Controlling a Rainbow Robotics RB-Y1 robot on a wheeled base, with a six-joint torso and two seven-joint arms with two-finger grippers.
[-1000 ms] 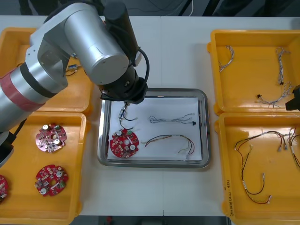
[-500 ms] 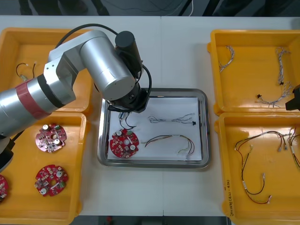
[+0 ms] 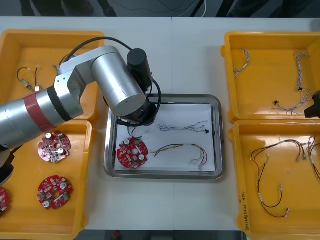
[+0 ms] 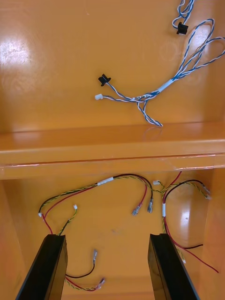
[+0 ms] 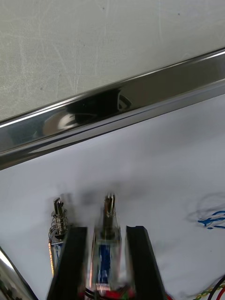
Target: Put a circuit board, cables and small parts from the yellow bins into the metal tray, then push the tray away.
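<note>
**Black cable.** The black cable (image 3: 133, 131) hangs over the left part of the metal tray (image 3: 165, 175), just above the round red circuit board (image 3: 132, 152) that lies in the tray's near left corner. In the left wrist view, one clear plug (image 5: 107, 246) with a metal tip sits between the two fingers. A second plug (image 5: 57, 225) lies just outside one finger. Both are over the white floor of the tray, near its shiny rim (image 5: 117, 108).

**Left pincer.** The left pincer (image 5: 107, 229) is open around the black cable's plug. In the front view the left arm's wrist (image 3: 125, 95) covers it, above the tray's far left corner.

**Tray contents.** A blue and white cable (image 3: 182, 127) and a red and yellow cable (image 3: 182, 150) lie on the white floor, to the right of the board and apart from it.

**Right pincer.** The right pincer (image 4: 107, 236) is released, its fingers standing well apart. It hangs over the near right bin (image 3: 240, 175), above red and yellow cables (image 4: 117, 180). Blue and white cables (image 4: 154, 91) lie in the far right bin (image 3: 270, 40) beyond the wall.

**Surroundings.** The near left bin (image 3: 25, 175) holds further circuit boards (image 3: 54, 146). All bins stand on the light desk (image 3: 190, 60).
</note>
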